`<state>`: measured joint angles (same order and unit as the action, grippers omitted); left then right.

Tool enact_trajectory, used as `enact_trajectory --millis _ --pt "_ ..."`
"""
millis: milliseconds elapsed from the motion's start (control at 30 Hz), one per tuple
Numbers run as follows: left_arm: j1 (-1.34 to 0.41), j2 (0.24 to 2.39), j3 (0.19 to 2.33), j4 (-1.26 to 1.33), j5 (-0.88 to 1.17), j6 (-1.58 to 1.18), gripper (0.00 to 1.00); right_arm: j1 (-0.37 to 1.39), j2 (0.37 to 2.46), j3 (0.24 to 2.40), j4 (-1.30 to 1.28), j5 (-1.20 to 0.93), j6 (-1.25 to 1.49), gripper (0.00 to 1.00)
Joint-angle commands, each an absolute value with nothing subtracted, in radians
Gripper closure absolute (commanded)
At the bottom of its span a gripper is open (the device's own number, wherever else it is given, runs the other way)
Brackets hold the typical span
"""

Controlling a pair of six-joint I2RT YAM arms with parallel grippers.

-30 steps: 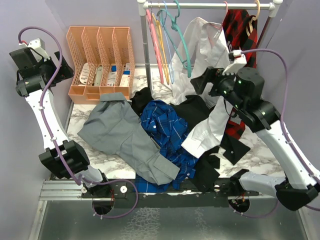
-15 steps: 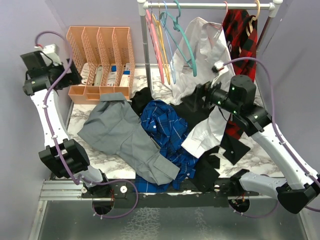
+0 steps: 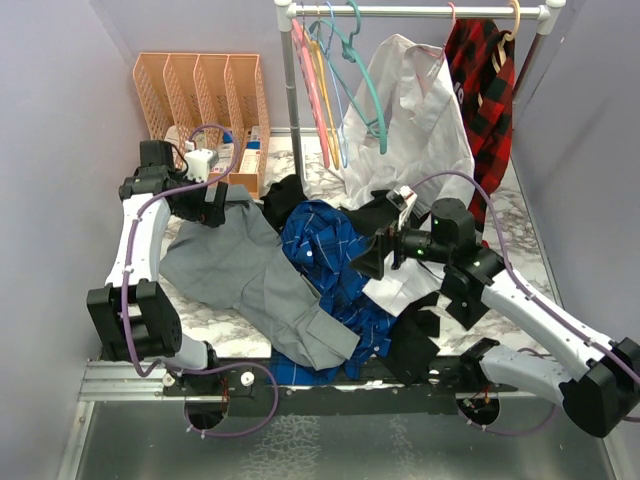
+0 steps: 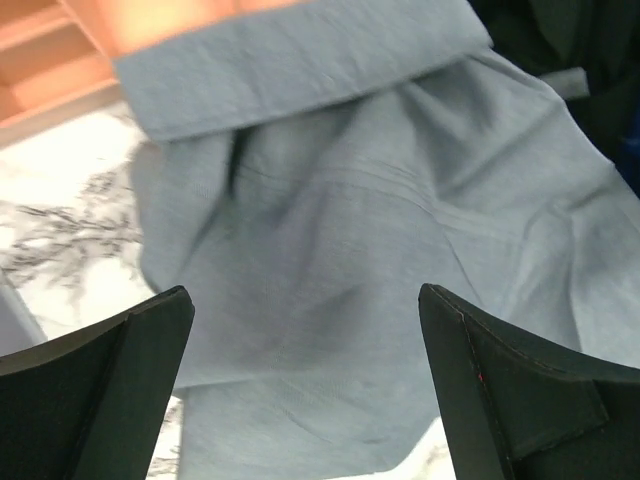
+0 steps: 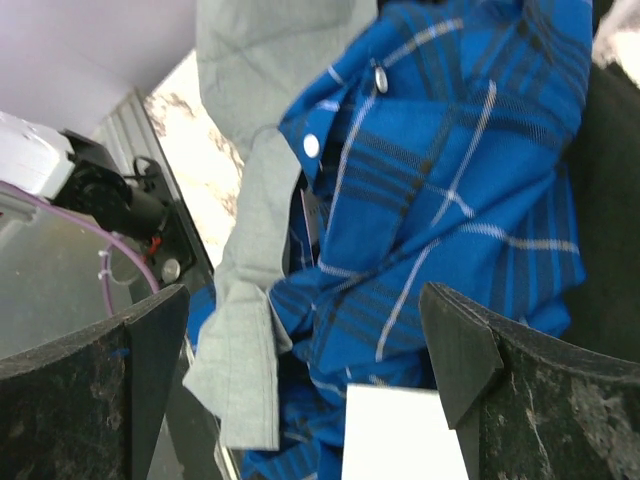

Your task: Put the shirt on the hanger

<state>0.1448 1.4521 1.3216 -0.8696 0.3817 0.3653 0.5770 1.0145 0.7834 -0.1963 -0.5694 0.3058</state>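
mid-bench, the shirt [image 3: 325, 250] lies crumpled, partly under a grey shirt [image 3: 240, 265]. the hanger [image 3: 365, 80] hangs bare on the rail [image 3: 420, 11] at the far edge, so you have every step left. left jaws and right jaws stand apart, holding nothing. the bench [image 3: 205, 325] is white marble, with purple walls around it.

The shirt [image 5: 450, 170] is soft matt woven cloth with glossy white buttons [image 5: 311, 146], the grey shirt [image 4: 350, 260] a finer matt weave, the hanger [image 3: 366, 90] smooth shiny plastic, the rail [image 3: 420, 11] bright metal, the worktop [image 4: 70, 215] polished marble-look.
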Motion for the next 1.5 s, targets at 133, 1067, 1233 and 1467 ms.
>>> enact_trajectory --millis 133,1067,1233,1467 --pt "0.149 1.632 1.566 -0.731 0.308 0.203 0.01 0.596 1.109 0.807 0.11 -0.67 0.406 0.0" --pt "-0.214 1.665 1.548 -0.931 0.834 0.467 0.04 0.605 1.302 0.807 0.117 -0.306 0.431 0.1" --pt "-0.254 1.69 1.521 -0.968 0.856 0.494 0.09 0.606 1.358 0.815 0.148 -0.327 0.441 0.37" --pt "-0.254 1.721 1.331 -0.921 0.678 0.543 0.19 0.606 1.342 0.817 0.131 -0.342 0.431 0.99"
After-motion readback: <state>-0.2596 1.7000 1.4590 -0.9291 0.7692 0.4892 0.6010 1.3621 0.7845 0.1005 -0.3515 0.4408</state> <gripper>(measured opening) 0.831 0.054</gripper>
